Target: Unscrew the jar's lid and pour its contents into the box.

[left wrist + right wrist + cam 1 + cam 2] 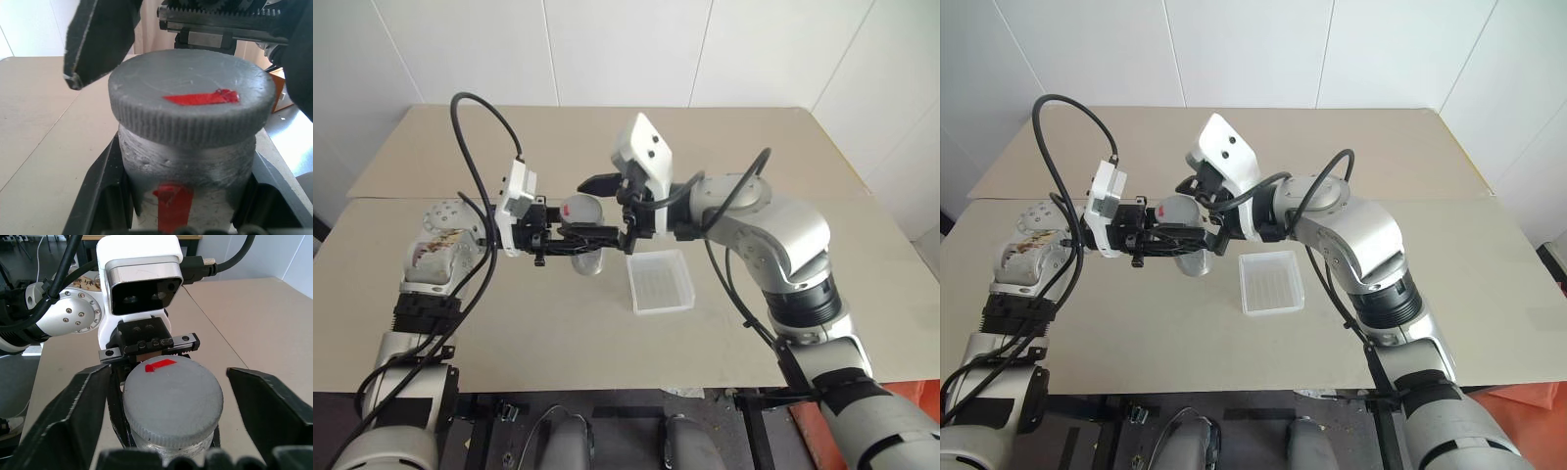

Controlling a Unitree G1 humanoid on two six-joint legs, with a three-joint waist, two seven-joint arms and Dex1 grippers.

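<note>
Looking at: you've got the jar (188,171) held up in the air over the middle of the table (783,147), standing roughly upright between the two arms, nothing poured yet.
Left gripper (570,238): clamped tight on the jar's body, one finger on each side of it, the red stripe showing between them in the left wrist view.
Right gripper (171,401): fingers sit on either side of the lid (172,394) with a clear gap on both sides, so it's around the cap and not gripping it. It holds nothing.
Lid: grey, ribbed edge, red mark on top, looks fully screwed on.
Contents: can't make them out through the jar wall from any view.
Box (661,281): flat on the table just below and a bit to the right of the jar, nearer the front edge than the back, nothing in it.
Risk 1: if you close off-centre, one finger lands first and shoves the jar sideways in the left grip. The gaps look roughly even, so check before you squeeze.
Risk 2: if you only catch the top lip of the cap, expect the fingers to skid over the ribs when you twist.
Risk 3: the jar may spin inside the left fingers instead of the lid coming loose.
Risk 4: it's upright, but once the lid pops the bits could spill onto the table if you tip it here, since the mouth isn't over the box.
</note>
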